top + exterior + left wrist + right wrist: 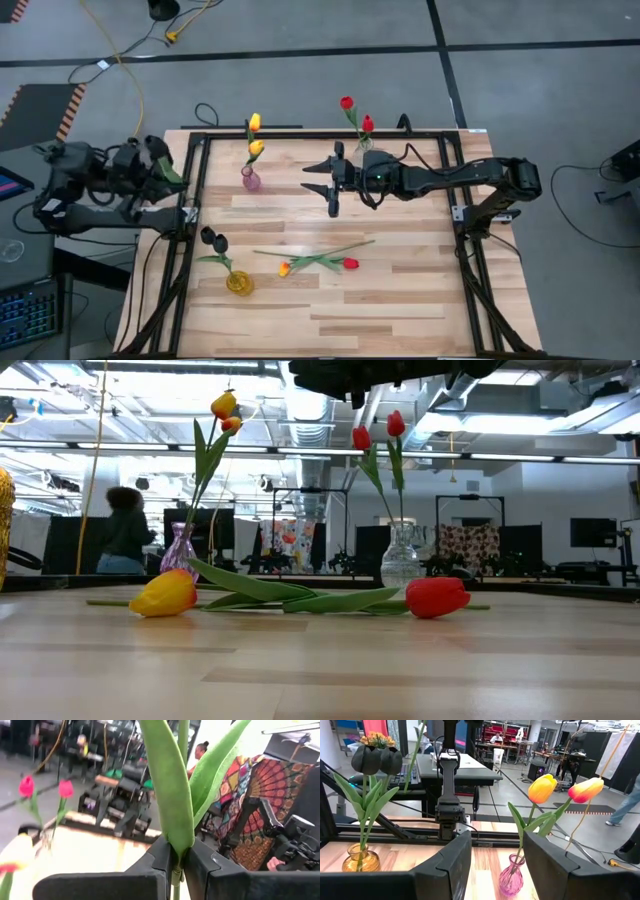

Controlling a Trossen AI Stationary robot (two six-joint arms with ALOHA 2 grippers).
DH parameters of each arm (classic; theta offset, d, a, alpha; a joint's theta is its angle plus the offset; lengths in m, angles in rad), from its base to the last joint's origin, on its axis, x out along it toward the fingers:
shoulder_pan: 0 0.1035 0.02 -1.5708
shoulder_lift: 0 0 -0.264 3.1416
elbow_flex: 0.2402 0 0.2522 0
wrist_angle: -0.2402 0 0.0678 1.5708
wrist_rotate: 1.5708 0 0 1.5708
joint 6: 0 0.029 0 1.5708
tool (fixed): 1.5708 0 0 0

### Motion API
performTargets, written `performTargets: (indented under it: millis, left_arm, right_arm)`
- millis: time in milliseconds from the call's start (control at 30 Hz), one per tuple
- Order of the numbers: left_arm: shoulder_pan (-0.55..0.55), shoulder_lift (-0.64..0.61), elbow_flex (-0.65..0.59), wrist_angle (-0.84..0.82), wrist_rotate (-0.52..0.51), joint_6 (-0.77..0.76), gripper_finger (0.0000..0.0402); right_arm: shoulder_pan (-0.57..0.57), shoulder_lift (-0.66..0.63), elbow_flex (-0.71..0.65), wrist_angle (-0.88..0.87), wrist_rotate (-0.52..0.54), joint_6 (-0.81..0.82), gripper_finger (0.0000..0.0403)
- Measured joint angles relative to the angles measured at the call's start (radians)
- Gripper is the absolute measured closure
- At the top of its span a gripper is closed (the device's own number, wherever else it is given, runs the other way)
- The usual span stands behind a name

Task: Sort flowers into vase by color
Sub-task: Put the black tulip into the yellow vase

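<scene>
— Low view, nearest first: what lies on the worktop [320,670]?
— Two loose flowers, one yellow tulip [165,594] and one red tulip [437,597], with crossed stems.
— And the tools?
— Left tool [179,865], off the worktop's left edge, pinches a green stem [176,795]. Right tool [320,179] hangs open, empty, over the far middle.

Matt wooden table [400,290], glass vases [511,879]
</scene>
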Motion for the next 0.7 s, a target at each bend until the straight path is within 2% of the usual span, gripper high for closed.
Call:
performTargets:
  millis: [167,700]
  left_arm:
    - [0.0,0.002,-0.01,-0.059,-0.023,-0.052,0.0382]
    - [0.0,0.016,-0.018,-0.031,-0.018,-0.093,0.0397]
  right_arm:
    - [0.0,0.0,0.0,0.0,0.0,0.002,0.0198]
    - [0.0,0.0,0.0,0.0,0.0,0.001,0.0198]
